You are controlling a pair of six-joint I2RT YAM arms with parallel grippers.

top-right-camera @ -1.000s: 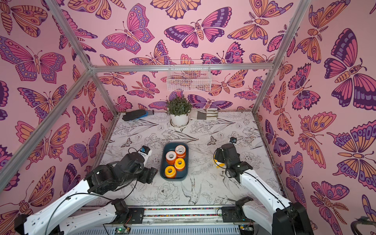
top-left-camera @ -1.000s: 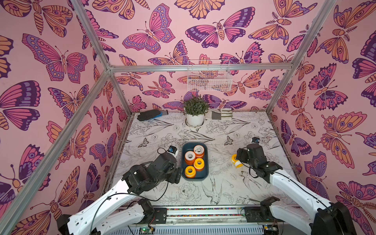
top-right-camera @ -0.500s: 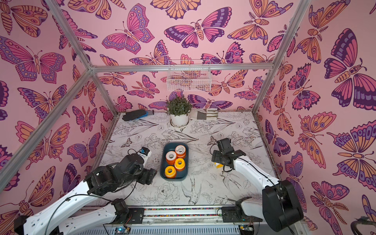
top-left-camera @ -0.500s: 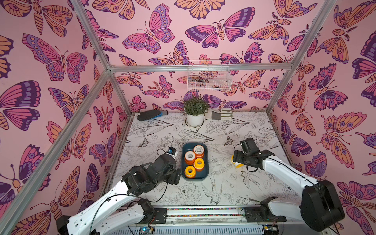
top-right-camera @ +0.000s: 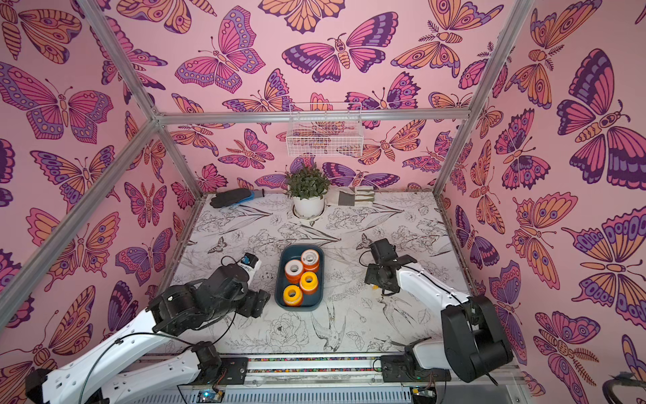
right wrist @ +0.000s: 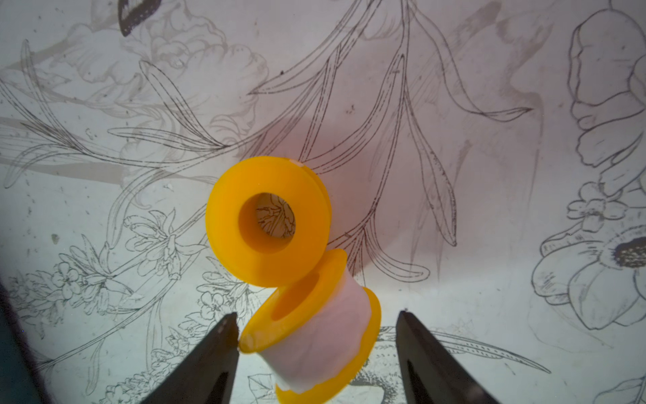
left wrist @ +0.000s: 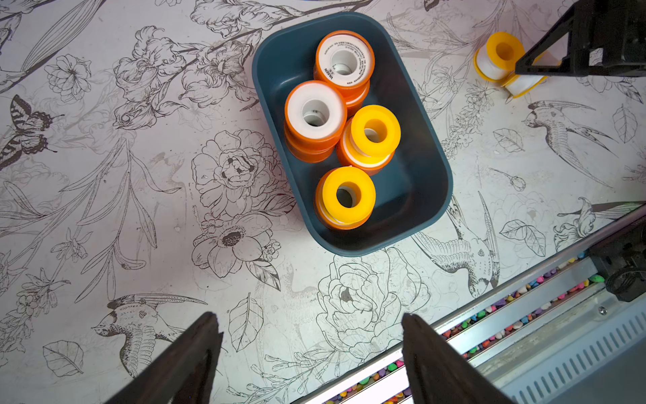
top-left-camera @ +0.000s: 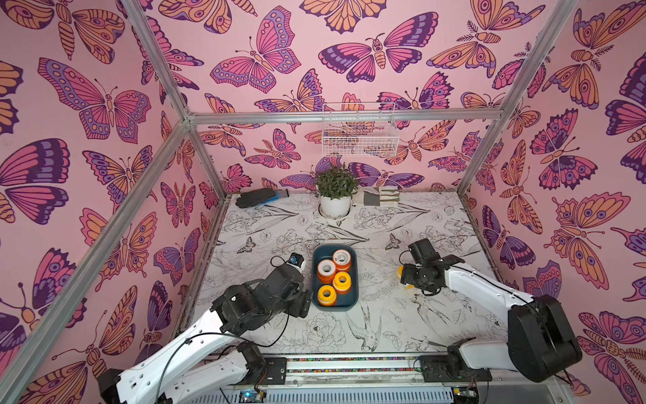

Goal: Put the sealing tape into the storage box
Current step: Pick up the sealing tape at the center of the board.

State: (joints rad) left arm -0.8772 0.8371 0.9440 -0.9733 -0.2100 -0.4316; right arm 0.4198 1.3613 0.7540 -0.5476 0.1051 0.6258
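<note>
The storage box (top-left-camera: 350,300) (top-right-camera: 313,301) (left wrist: 412,182) is a dark teal tray at the table's middle. It holds several spools of sealing tape, two orange (left wrist: 344,38) (left wrist: 297,105) and two yellow (left wrist: 391,131) (left wrist: 363,196). Two more yellow spools lie on the table to its right. One (right wrist: 223,227) stands on its flange and the other (right wrist: 321,328) lies tilted against it. My right gripper (right wrist: 317,313) (top-left-camera: 407,280) straddles the tilted spool, open. One fingertip (right wrist: 229,323) touches a flange; the other stands clear. My left gripper (left wrist: 307,314) (top-left-camera: 304,304) is open and empty, left of the box.
A potted plant (top-left-camera: 335,190), a dark glove (top-left-camera: 258,197) and folded cloths (top-left-camera: 379,196) line the back edge. A white wire basket (top-left-camera: 360,131) hangs on the back wall. A rail with coloured beads (left wrist: 507,314) runs along the front edge.
My right arm has turned its wrist and settled over the two yellow spools beside the box. The left arm has barely moved.
</note>
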